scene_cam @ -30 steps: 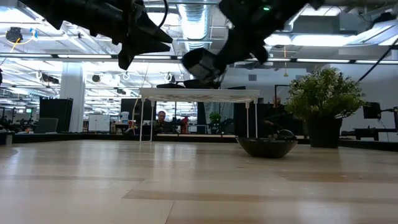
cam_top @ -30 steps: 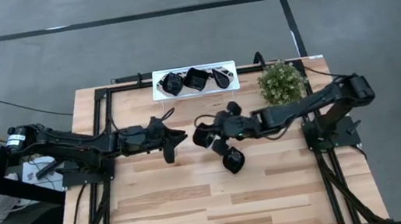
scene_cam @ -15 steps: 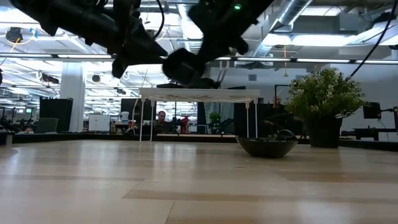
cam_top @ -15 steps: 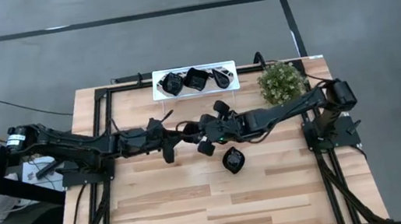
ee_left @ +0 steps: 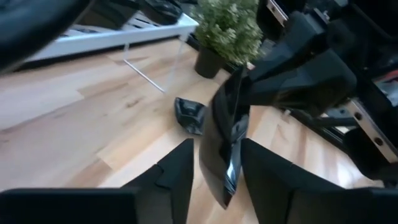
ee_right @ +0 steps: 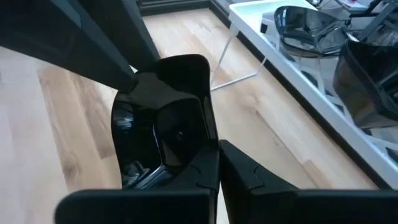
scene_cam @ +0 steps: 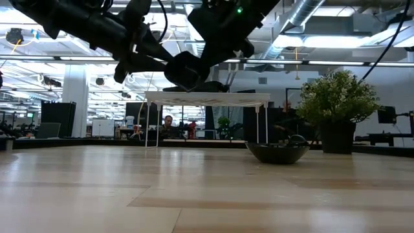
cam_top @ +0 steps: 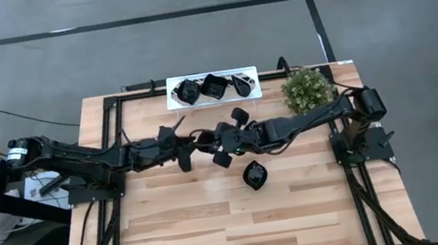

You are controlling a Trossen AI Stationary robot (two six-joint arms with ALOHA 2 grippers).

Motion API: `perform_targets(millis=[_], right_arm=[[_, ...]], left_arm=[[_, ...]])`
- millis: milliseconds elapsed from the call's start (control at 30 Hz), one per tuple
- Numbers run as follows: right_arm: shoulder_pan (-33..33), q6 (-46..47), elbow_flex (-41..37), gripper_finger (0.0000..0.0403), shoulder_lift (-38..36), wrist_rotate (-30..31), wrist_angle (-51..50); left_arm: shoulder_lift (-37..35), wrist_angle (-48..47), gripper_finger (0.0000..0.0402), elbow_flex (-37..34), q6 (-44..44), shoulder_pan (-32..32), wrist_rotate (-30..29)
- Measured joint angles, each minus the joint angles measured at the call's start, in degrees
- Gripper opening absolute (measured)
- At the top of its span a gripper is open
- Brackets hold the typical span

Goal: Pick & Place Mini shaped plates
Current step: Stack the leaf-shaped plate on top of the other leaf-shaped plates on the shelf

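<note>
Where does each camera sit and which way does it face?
High: above the wooden table, facing straight down; left arm and right arm show.
Low: tabletop height, facing level into the room; arms enter from above.
Left wrist: on left arm, looking past open left gripper at glossy black squarish plate.
Right wrist: on right arm, looking past right gripper shut on that plate.
Shared: both wrist views show that plate.

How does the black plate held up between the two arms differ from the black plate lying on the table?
The held plate is in the air, gripped by the right end effector; the table plate rests on the wood, touched by nothing. The held plate stands on edge between the left end effector's fingers; the table plate sits upright. Both are small and glossy black.
</note>
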Motion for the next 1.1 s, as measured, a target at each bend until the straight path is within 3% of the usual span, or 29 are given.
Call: perform_targets(millis=[167,433,1100], right_arm=[[-0.1,0.1,0.0,0.0001,0.0,0.1,0.0],[0.0,0.1,0.0,0.0001,0.0,0.0,2.8],[0.0,0.6,0.0,0.0036,0.0,-0.3,5.3]], left_arm=[[0.0,0.0,0.016,0.0,0.1,0.0,-1.6],[0.0,0.0,0.0159,0.0,0.0,0.0,-2.6],[0.0,3.0,0.003,0.1,0.2,0.0,-2.8]])
